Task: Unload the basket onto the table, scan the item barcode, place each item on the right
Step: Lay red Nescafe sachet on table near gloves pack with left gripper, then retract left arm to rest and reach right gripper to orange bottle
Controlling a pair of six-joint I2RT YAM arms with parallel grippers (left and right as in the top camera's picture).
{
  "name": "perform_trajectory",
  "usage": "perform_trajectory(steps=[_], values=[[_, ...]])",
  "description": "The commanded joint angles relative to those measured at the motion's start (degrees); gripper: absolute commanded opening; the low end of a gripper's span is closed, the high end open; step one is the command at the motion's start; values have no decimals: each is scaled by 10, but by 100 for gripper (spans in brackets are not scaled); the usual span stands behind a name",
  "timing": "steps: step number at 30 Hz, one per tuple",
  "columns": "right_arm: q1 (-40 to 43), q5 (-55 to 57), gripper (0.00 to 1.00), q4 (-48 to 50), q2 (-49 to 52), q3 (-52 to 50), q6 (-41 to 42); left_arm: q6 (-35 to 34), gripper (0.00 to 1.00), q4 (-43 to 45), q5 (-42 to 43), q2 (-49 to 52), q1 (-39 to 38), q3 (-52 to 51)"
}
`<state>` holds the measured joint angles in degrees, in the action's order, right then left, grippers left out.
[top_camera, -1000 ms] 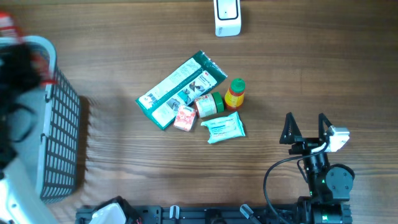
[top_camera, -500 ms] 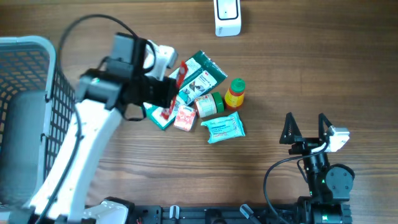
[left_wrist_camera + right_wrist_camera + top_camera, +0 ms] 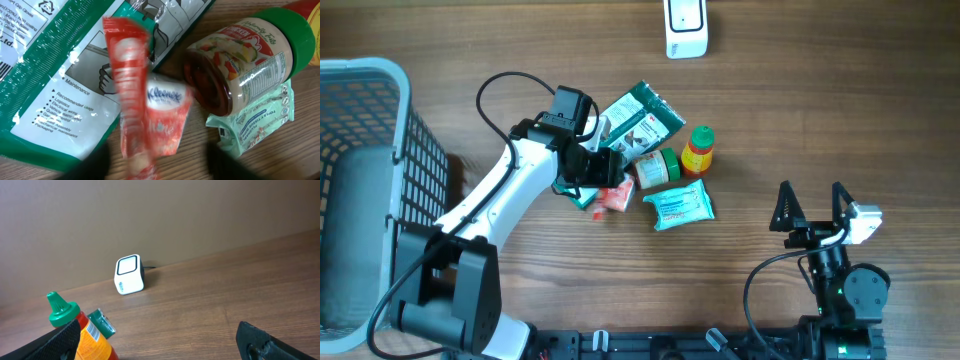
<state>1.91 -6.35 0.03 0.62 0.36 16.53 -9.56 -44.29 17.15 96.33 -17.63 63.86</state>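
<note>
Swung in from the basket (image 3: pixel 370 66), the left gripper (image 3: pixel 602 168) has spread its fingers, seemingly dropping the red packet (image 3: pixel 127 95) onto the Kleenex pack (image 3: pixel 167 117) just beneath it, far from the scanner (image 3: pixel 685 27), so nothing looks scanned yet.

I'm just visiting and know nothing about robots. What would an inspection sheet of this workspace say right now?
Surface: wooden table, items grouped mid-table.
Job's things: white scanner at the far edge; green bag, jar, orange bottle, tissue pack, Kleenex pack, blurred red packet.
Clutter: nothing seen.
Hands: left hand open above the items; right hand open, empty.
Cables: black cable loops behind the left hand.
Surroundings: grey basket at the left; plain wall.
</note>
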Motion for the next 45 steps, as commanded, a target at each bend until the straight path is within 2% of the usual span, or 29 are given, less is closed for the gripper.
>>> perform_trajectory(steps=[1,4,6,7,15,20,27,31,33,34,36,37,41,45], values=[[-1,0,100,3,-4,-1,-7,1,100,-1,-12,2,-1,-1],[-1,0,100,3,-4,-1,-7,1,100,-47,-82,-38,-1,6],[-1,0,100,3,-4,-1,-7,1,100,-99,-129,-91,-2,8],[-1,0,100,3,-4,-1,-7,1,100,-148,-141,-152,-2,8],[-1,0,100,3,-4,-1,-7,0,100,-320,-140,-433,-2,8],[-1,0,100,3,-4,-1,-7,1,100,-324,-140,-534,-2,8],[-1,0,100,18,-4,-1,-4,1,100,-326,-140,-550,-2,8],[-1,-50,100,10,-4,-1,244,1,100,-326,-140,-550,-2,8],[-1,-68,100,12,-4,-1,417,1,100,-326,-140,-550,-2,8],[-1,-85,100,28,-4,0,443,1,100,-326,-140,-550,-2,8],[-1,-141,100,115,-4,2,336,1,100,-326,-140,-550,-2,8],[-1,-145,99,106,-3,19,340,1,100,-326,-140,-550,-2,8],[-1,-82,99,-42,61,148,264,1,100,-326,-140,-550,-2,8],[-1,-57,99,-165,233,312,197,1,100,-326,-140,-550,-2,8]])
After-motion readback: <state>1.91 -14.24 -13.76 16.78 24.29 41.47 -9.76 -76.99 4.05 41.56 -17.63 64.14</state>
